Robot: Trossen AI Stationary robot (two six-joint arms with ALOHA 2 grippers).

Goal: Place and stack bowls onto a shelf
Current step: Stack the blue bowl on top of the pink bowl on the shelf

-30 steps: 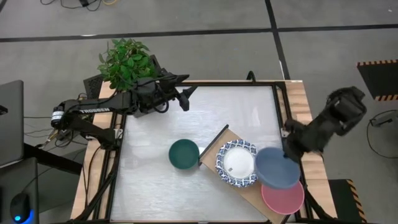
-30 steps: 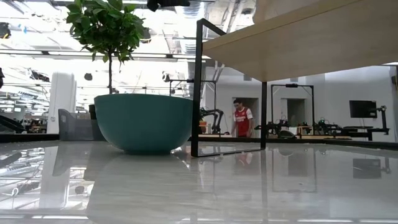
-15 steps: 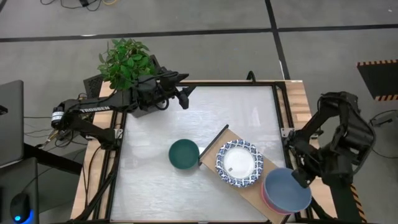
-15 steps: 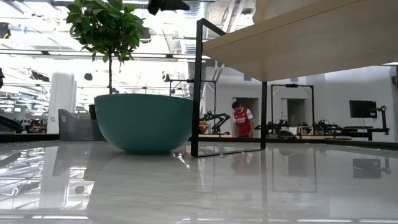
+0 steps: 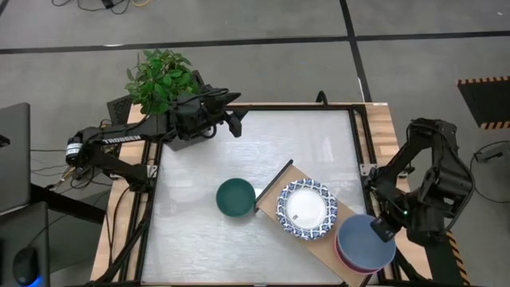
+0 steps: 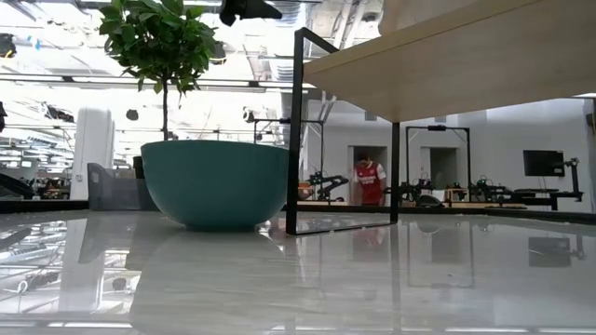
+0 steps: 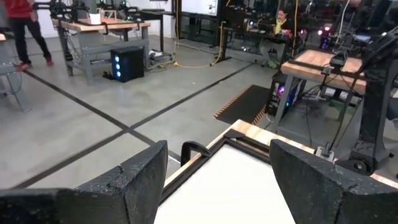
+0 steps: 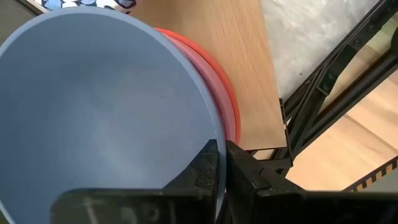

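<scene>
Dark left hand (image 5: 236, 119) hovers open over counter's (image 5: 199, 231) far-left corner. Green bowl (image 5: 236, 197) on counter beside shelf (image 5: 319, 245); blue-rimmed white bowl (image 5: 303, 209) on shelf. Right hand (image 8: 222, 163) clamps slate blue bowl (image 5: 364, 241) rim, nested over pink bowl (image 8: 229, 106).

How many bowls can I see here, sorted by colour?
Dark green bowl: 1
White bowl with blue patterned rim: 1
Slate blue bowl: 1
Pink bowl, under the blue one: 1
Total: 4
</scene>
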